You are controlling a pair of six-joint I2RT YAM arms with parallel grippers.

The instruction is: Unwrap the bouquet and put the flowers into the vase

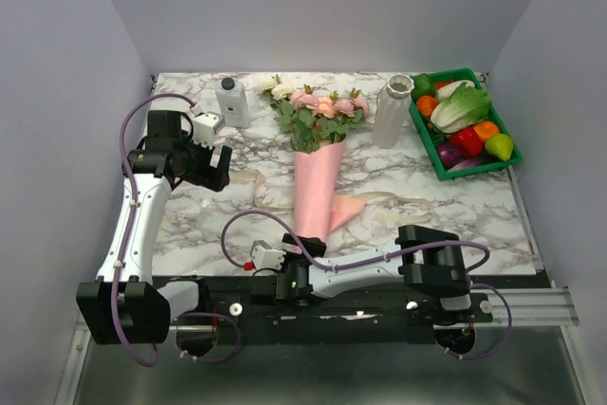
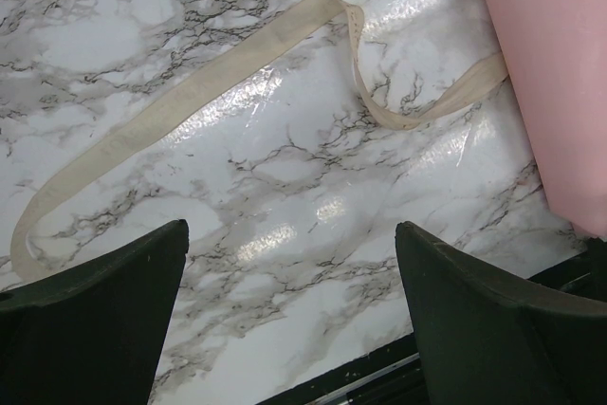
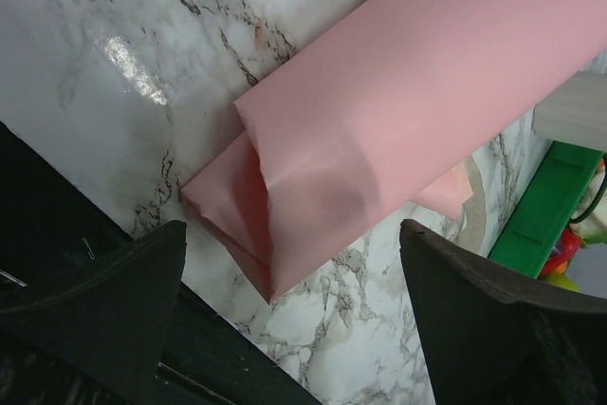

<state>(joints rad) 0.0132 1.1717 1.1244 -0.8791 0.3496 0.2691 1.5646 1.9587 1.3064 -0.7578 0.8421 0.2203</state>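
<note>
Ribbon (image 2: 190,92), cream and flat, lies loose in a long curve on the marbled table (image 1: 190,220), one end meeting the edge of the pink paper cone (image 3: 398,111). The bouquet (image 1: 316,173) lies on its side in the middle of the table. Its cone tip points toward the near edge, and the flowers (image 1: 322,106) spill out at the far end, pink, peach and cream heads among green leaves. The paper is still wrapped round the stems; at the tip a fold of it splays out to the right. The vase (image 1: 392,111) stands upright near the far edge, just right of the flower heads and apart from them, with a green tray (image 1: 422,130) of vegetables beside it on the right. A white capped bottle (image 1: 232,101) stands at the far left. The left fingers (image 2: 95,329) are spread wide above bare table and ribbon, left of the cone, holding nothing. The right fingers (image 3: 95,310) are likewise wide apart, hovering over the cone's tip by the near edge, with nothing gripped.
</note>
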